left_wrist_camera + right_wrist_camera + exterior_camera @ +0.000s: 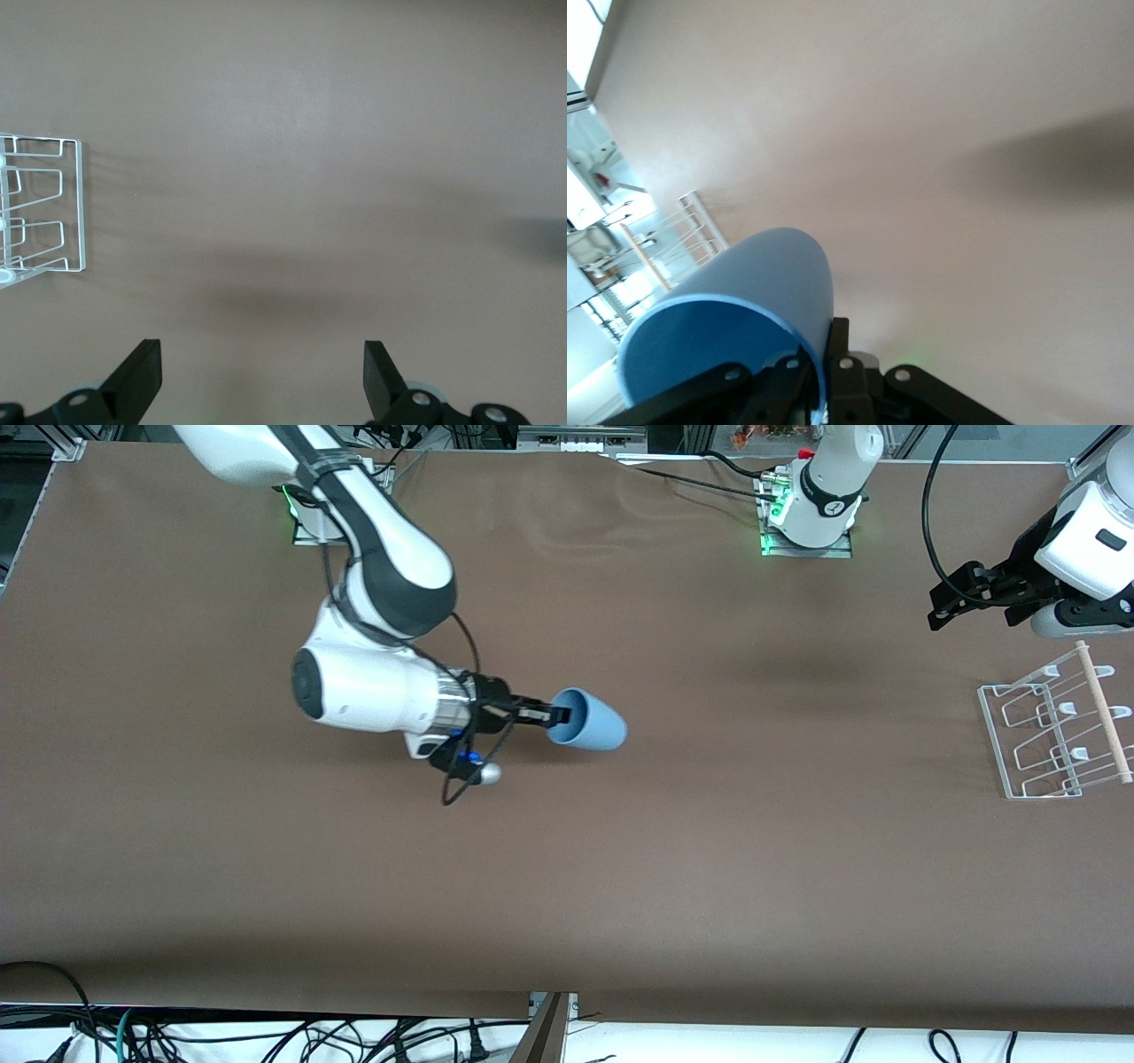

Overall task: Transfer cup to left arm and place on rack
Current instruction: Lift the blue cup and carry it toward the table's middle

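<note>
- The brown table (620, 886) lay bare across the part nearest the front camera.
- Over the middle of the table, somewhat toward the right arm's end, the right hand (556, 716) held the cup (589, 722) up in the air, with the right arm reaching out and down from its base at the top of the front view.
- The right hand's fingers were clamped together on the cup's rim, one finger inside the mouth and the other against the outer wall, as the right wrist view showed (824, 372).
- The cup, light blue, lay on its side in that grip, its open mouth toward the right hand and its narrower base pointing toward the left arm's end of the table.
- The rack (1059, 726), white wire with a pale wooden rod (1103, 708) along one edge, stood on the table at the left arm's end, well apart from the cup.
- The left hand (948, 602) waited in the air over the table beside the rack, its fingers (137, 376) spread wide apart and holding nothing.
- In the left wrist view a corner of the rack (44, 208) showed past those open fingers.
</note>
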Motion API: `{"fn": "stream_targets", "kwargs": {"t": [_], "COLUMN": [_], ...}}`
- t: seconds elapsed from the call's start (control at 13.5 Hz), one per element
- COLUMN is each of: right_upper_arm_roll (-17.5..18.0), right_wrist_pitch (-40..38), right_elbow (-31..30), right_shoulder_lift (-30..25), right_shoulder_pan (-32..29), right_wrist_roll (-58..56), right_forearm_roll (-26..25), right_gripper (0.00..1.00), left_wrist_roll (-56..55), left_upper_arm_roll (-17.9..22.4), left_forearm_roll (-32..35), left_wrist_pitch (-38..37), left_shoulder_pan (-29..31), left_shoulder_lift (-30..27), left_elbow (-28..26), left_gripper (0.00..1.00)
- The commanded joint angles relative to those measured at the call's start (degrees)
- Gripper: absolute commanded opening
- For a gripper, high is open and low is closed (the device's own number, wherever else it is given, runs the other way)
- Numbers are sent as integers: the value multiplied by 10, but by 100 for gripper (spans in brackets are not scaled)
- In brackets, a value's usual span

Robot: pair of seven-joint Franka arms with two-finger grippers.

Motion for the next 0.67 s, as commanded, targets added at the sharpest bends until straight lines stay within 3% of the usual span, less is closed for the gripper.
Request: {"fn": "stream_targets", "kwargs": {"t": [0.0, 0.59], "right_upper_arm_roll": [-1, 3], "right_wrist_pitch": [0, 31], "right_elbow": [59, 104], "right_shoulder_lift": [36, 69], "right_shoulder_pan": [25, 67], "right_wrist_roll": [13, 10], "right_forearm_roll": [54, 97], "right_gripper": [0, 0], "left_wrist_roll": [-5, -6], "left_upper_arm_roll": [-1, -1], "left_forearm_roll": [-4, -4], "left_wrist_pitch": [-9, -8], "left_shoulder_pan": [2, 2], "left_shoulder_lift": [10, 10], "left_elbow": [18, 18], "left_gripper": [100, 100]}}
